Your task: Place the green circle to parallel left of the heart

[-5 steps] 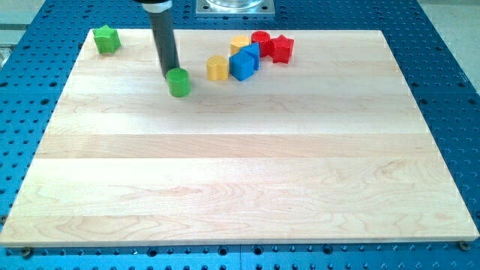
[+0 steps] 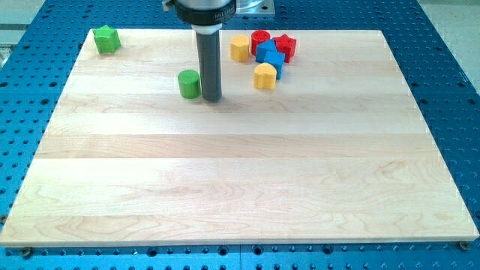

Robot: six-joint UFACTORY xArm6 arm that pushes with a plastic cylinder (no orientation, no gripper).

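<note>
board [image 2: 240, 172]: pale wood in glued strips, smooth, satin, grain visible
table [image 2: 450, 112]: blue metal-looking plate, dotted with holes, slight sheen
rod [image 2: 208, 64]: dark grey, smooth, faintly glossy; my tip [image 2: 211, 99] of the same finish
green circle [image 2: 189, 84]: painted, matt, smooth
yellow heart [image 2: 264, 76]: matt yellow coat, smooth
green star [image 2: 106, 39]: same matt paint

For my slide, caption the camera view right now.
My tip rests just right of the green circle, with the yellow heart farther right.
</note>
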